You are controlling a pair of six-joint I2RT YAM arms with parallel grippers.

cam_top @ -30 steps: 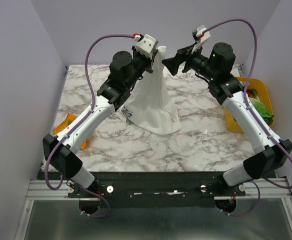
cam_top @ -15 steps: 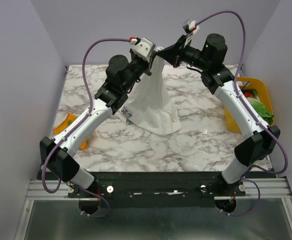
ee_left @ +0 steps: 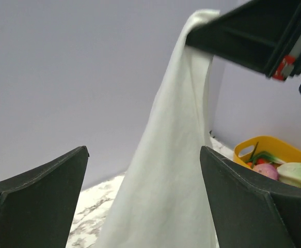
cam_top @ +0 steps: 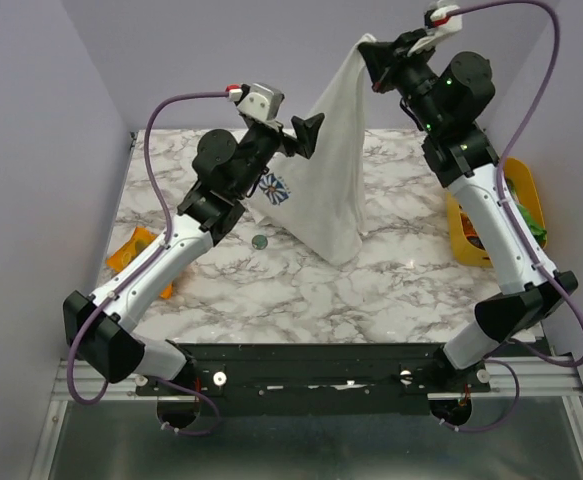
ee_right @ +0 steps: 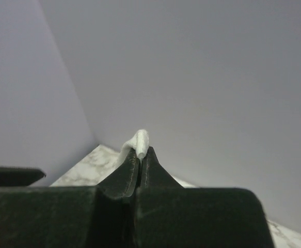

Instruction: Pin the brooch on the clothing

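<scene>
Overhead and wrist views, shirt raised. The right gripper (cam_top: 373, 58) is closed tight on a bunched fold of the white T-shirt (cam_top: 331, 170). It holds that fold high above the desk (cam_top: 391, 290), and its wrist view shows a tip of cloth pinched between the meeting jaws. The T-shirt hangs from this one hold as a narrow cone, with its lower edge resting on the desk and the blue flower print (cam_top: 274, 187) facing the left arm. The left gripper (cam_top: 310, 136) is wide open and holds nothing; it sits just beside the hanging cloth, at about mid-height. The brooch (cam_top: 260, 241), a small dark disc, lies flat on the desk near the shirt's lower left edge, apart from both grippers. A yellow basket (cam_top: 522, 178) stands at the right edge of the desk.

Handling, as a judgement: the T-shirt is light, soft and limp, so it will sag and swing from a single hold and gives little backing to press against. A second hold near the print, or laying the shirt flat, would steady it. The brooch is probably rigid, thin and light, and it sits low on a smooth desk. It should be pinched across its rim, and it may skid if pushed. Its fastening cannot be seen.
</scene>
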